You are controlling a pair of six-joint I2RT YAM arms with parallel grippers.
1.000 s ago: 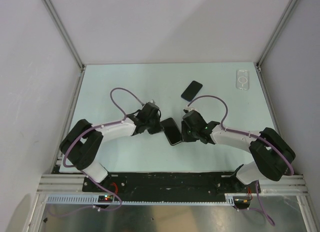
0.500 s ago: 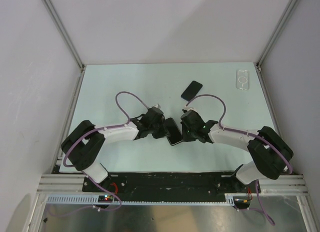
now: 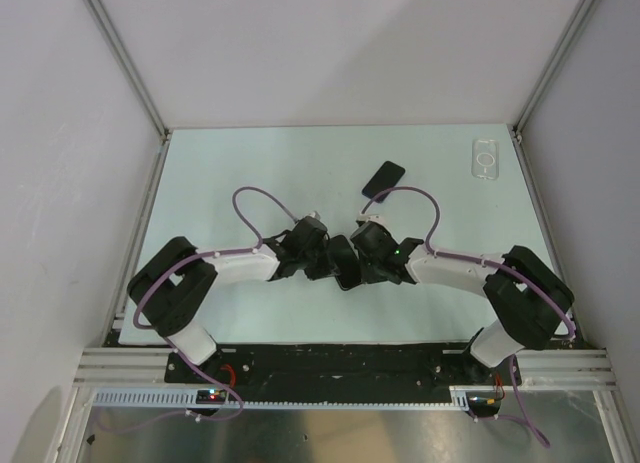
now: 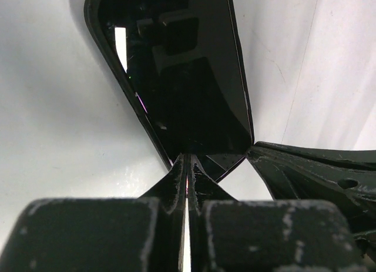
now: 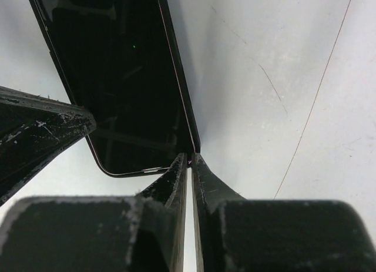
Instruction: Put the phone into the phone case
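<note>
Left end effector [image 4: 187,160] and right end effector [image 5: 189,160] are clamping one black phone [image 3: 345,267] at centre, a second phone [image 3: 383,179] lying above it, the single clear phone case [image 3: 486,159] lying far upper right.

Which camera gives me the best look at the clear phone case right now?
Top external. The phone case lies flat and unobstructed near the far right corner of the table, its ring mark visible. Neither wrist view shows it: left wrist and right wrist each frame only a black phone up close.
</note>
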